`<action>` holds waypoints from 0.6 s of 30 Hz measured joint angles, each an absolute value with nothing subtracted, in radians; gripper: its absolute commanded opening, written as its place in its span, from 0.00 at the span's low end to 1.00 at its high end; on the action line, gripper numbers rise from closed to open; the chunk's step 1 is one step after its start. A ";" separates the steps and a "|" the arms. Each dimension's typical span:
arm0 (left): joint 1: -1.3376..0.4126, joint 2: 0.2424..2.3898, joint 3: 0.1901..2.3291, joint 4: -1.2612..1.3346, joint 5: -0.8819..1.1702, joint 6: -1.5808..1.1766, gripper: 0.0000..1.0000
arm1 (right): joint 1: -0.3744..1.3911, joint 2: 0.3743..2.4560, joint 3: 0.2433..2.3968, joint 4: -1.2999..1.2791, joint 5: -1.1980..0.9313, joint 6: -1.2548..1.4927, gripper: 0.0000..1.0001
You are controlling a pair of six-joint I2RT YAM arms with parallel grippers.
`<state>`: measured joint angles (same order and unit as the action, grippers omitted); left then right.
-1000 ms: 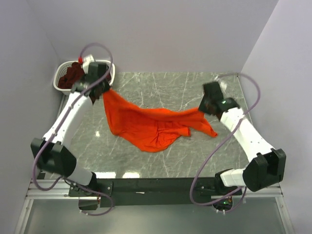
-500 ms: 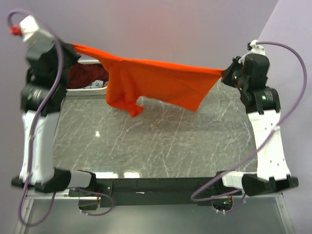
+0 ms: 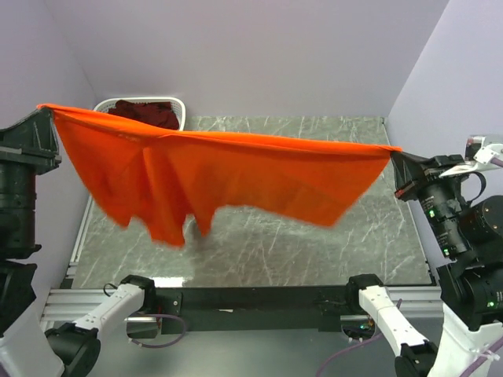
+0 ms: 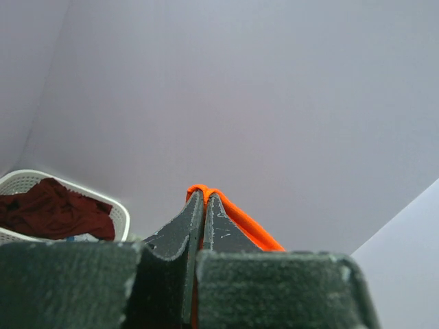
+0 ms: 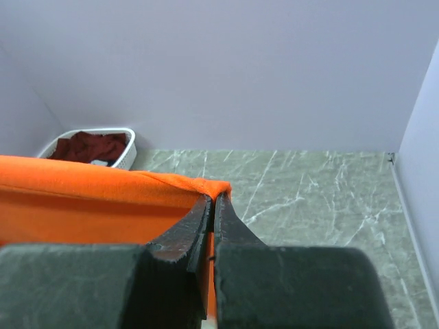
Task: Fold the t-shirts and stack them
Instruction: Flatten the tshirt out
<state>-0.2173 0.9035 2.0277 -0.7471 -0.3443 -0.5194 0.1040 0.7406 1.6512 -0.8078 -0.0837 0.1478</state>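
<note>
Lifted higher and wider, orange t-shirt hangs, ends clamped in left fingers and right fingers.

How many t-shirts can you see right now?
2. The orange t-shirt hangs stretched between the left pincer and right pincer; the maroon t-shirt lies in the white basket, which may hide more.

A bright orange t-shirt hangs in the air, stretched wide from left to right. Its top edge is pulled into a nearly straight line, pinched at the left end by the left gripper and at the right end by the right gripper. The cloth drapes down in loose folds, longest on the left, above the table. A dark maroon t-shirt lies crumpled inside a white basket at the back left.
</note>
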 measured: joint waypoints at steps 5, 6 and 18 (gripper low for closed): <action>-0.216 0.945 1.942 -0.707 -0.293 -0.466 0.01 | 0.102 0.764 1.594 -0.806 -0.083 0.126 0.00; -0.216 0.957 1.890 -0.683 -0.279 -0.452 0.01 | 0.101 0.773 1.562 -0.800 -0.082 0.121 0.00; -0.212 1.484 1.375 -0.348 -0.127 -0.361 0.01 | 0.096 1.150 1.000 -0.442 -0.011 0.069 0.00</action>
